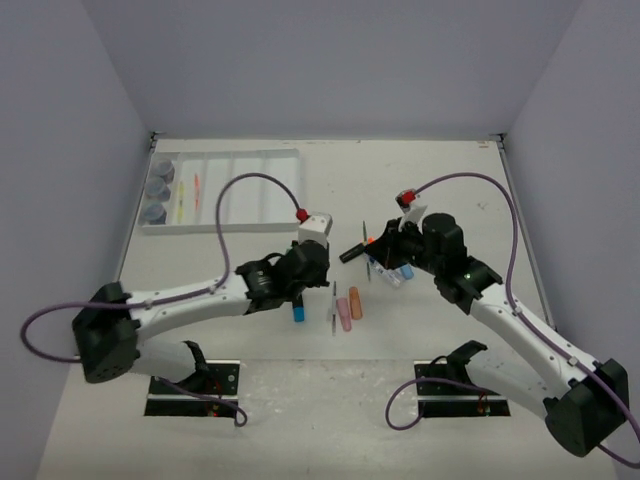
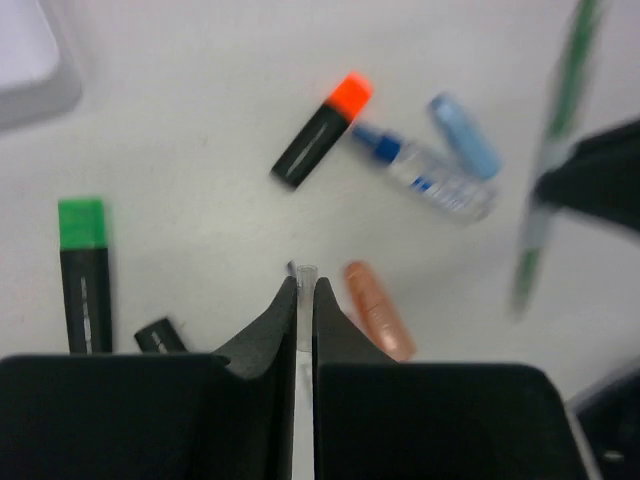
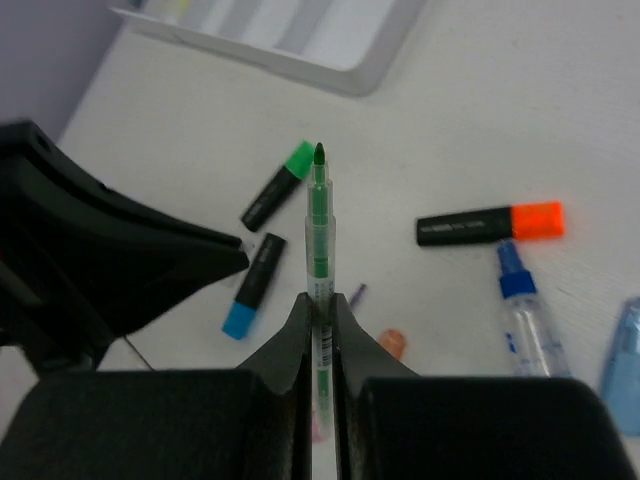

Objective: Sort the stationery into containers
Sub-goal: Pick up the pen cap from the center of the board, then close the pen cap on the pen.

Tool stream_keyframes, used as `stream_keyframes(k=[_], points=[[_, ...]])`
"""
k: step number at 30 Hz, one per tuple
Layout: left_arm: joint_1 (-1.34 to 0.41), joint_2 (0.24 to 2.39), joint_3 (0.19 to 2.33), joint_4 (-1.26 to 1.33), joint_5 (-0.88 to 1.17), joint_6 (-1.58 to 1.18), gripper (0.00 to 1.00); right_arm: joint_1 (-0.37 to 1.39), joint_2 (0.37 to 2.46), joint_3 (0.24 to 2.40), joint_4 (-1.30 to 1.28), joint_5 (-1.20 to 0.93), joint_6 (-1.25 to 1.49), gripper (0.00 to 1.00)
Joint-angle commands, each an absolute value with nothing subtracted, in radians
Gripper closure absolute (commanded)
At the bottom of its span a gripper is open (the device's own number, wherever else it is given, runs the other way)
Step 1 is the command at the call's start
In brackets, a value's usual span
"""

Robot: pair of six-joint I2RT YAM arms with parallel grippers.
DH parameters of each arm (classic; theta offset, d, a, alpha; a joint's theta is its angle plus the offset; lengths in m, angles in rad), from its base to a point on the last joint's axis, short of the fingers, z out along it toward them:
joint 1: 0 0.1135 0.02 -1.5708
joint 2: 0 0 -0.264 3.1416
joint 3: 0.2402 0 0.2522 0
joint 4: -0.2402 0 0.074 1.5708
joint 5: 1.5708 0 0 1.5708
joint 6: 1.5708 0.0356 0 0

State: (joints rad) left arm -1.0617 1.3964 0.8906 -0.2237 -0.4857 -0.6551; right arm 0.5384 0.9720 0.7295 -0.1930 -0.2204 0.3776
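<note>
**A:** Nearest the lens on the left wrist is the left gripper (image 2: pixel 305 285). Its black fingers are pressed together on the tip of a thin clear pen (image 2: pixel 306 272), well above the table (image 1: pixel 330 420).

**B:** And the other hand?

**A:** The right gripper (image 3: pixel 320 300) is clamped on a green pen (image 3: pixel 319 210). The pen juts forward past the fingertips, off the table.

**B:** Counts, biggest first.

**A:** One white tray (image 1: pixel 225 229) sits at the far left of the table, well apart from both grippers, with five long compartments. Three grey-blue pots (image 1: pixel 158 188) stand in a row in its leftmost compartment. Beside them lie two thin items, a red-orange one (image 1: pixel 197 190) and a yellow one (image 1: pixel 181 206). I cannot tell whether those two share a compartment.

**B:** And loose on the table?

**A:** All of it lies between the two arms:
- One glue bottle (image 3: pixel 527 320).
- Three black highlighters: the green-capped highlighter (image 3: pixel 275 190), the blue-capped highlighter (image 3: pixel 253 287) and the orange-capped highlighter (image 3: pixel 490 223).
- Three erasers: the blue eraser (image 2: pixel 465 135), the orange eraser (image 2: pixel 378 310) just beside the left fingertips, and the pink eraser (image 1: pixel 343 314).

**B:** What is hard to see?

**A:** From above, the left arm covers the green-capped highlighter. In the left wrist view the green pen is a blur, and only a stub of the blue-capped highlighter shows beside the finger. In the right wrist view the frame edge cuts off the blue eraser, and only a corner of the tray shows.
</note>
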Motion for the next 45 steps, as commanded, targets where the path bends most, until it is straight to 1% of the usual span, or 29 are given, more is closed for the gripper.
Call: stream_keyframes(k=[1, 2, 3, 7, 9, 11, 16, 24, 35, 45], points=[[-0.912, 1.033, 0.761, 0.218, -0.301, -0.564, 1.00, 0.605, 0.846, 0.553, 0.218, -0.481, 0.550, 1.00], [-0.872, 0.991, 0.713, 0.328, -0.219, -0.581, 1.00, 0.653, 0.838, 0.517, 0.304, -0.481, 0.580, 1.00], [-0.857, 0.971, 0.684, 0.413, -0.181, -0.589, 1.00, 0.684, 0.836, 0.501, 0.353, -0.453, 0.592, 1.00], [-0.848, 0.925, 0.628, 0.606, -0.024, -0.598, 1.00, 0.803, 0.845, 0.476, 0.459, -0.403, 0.628, 1.00], [-0.848, 0.926, 0.619, 0.668, 0.015, -0.609, 1.00, 0.831, 0.851, 0.482, 0.476, -0.393, 0.640, 1.00], [-0.848, 0.941, 0.619, 0.686, 0.067, -0.626, 1.00, 0.853, 0.849, 0.509, 0.441, -0.336, 0.619, 1.00], [-0.850, 0.943, 0.609, 0.719, 0.114, -0.651, 1.00, 0.861, 0.830, 0.542, 0.354, -0.257, 0.600, 1.00], [-0.850, 0.942, 0.600, 0.733, 0.134, -0.656, 1.00, 0.861, 0.784, 0.542, 0.337, -0.260, 0.592, 1.00], [-0.850, 0.984, 0.593, 0.778, 0.159, -0.653, 1.00, 0.861, 0.773, 0.569, 0.324, -0.295, 0.577, 1.00], [-0.848, 0.992, 0.574, 0.805, 0.180, -0.666, 1.00, 0.861, 0.759, 0.573, 0.310, -0.271, 0.570, 1.00]])
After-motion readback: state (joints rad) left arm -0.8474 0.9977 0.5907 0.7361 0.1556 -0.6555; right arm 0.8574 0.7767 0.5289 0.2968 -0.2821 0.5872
